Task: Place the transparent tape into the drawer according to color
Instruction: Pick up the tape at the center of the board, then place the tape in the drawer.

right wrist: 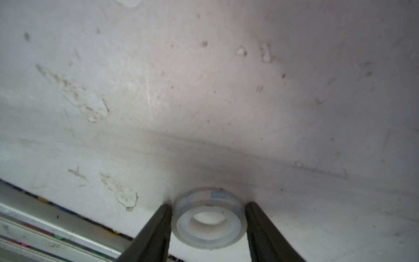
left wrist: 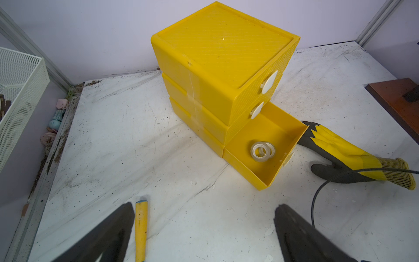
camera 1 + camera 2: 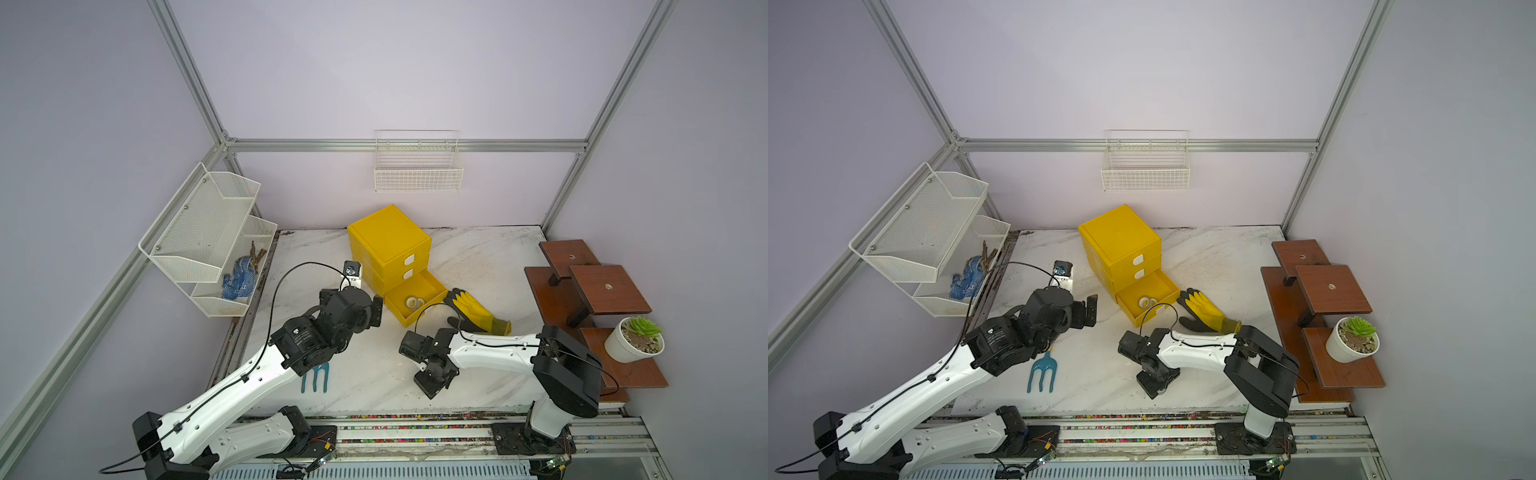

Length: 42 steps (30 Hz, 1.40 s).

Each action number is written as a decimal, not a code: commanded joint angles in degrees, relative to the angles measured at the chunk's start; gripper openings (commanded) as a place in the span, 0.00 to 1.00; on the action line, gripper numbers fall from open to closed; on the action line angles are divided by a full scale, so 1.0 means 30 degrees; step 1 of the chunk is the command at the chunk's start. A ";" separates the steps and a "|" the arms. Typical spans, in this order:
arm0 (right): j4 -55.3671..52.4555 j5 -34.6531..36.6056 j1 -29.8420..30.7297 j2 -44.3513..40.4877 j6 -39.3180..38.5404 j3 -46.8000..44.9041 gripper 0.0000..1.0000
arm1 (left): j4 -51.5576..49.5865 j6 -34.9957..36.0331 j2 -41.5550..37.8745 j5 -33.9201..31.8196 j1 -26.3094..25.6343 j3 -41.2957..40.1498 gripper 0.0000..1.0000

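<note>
Three lilac walls (image 3: 415, 83), scuffed marble table (image 3: 374, 374), left hand (image 2: 205, 206) spread wide, right hand (image 1: 208, 205) closing on tape roll (image 1: 208, 239)

No text is legible; the tape roll's (image 1: 208, 239) blue label (image 1: 216, 194) is blurred.

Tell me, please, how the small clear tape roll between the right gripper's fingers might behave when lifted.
Lying flat, the small clear tape roll probably won't roll; on edge it could. Its smooth round rim might slip from the right gripper. Small and hollow-cored, it looks light and stiff.
</note>
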 commanded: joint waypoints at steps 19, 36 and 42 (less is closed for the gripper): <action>0.3269 0.4412 -0.0967 -0.6476 0.0382 0.2925 0.49 | 0.0486 -0.0194 -0.0052 -0.0672 0.0043 -0.0141 1.00; 1.7307 0.4582 -0.6711 -0.3522 0.1692 0.0480 0.49 | 0.0489 -0.0253 -0.0155 -0.1039 0.0043 -0.0263 1.00; 1.6094 0.5428 -0.7581 -0.0957 0.2912 0.1347 0.49 | 0.0480 -0.0223 -0.0126 -0.1243 0.0041 -0.0267 1.00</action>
